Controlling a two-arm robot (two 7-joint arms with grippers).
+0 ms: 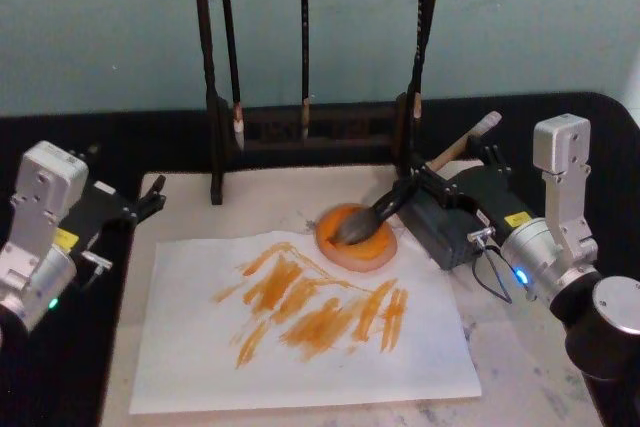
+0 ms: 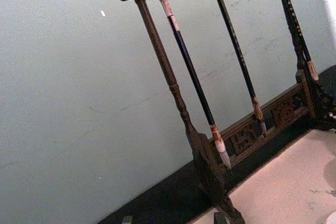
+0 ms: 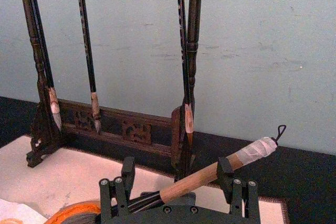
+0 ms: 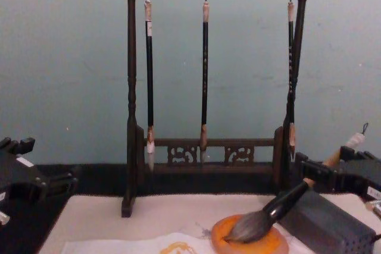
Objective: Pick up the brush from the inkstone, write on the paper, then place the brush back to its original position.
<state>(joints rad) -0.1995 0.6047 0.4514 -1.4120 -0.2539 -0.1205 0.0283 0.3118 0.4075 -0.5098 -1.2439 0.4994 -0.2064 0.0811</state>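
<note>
Right hand (image 1: pixel 432 179) fingers straddle brush (image 1: pixel 400 197) handle, gap visible, unclenched. Tuft rests in inkstone (image 1: pixel 357 238). Brush light, handle stiff, tuft soft; grip mid-handle. Left hand (image 1: pixel 150 199) idle at counter edge, released.

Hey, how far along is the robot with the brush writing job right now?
Writing looks done: the paper carries many orange strokes. In hand: the brush lies with its tuft in the inkstone and its handle on the grey block, between the open fingers of the right gripper. Left to do: back that gripper away. The left gripper sits idle at the mat's left edge.
</note>
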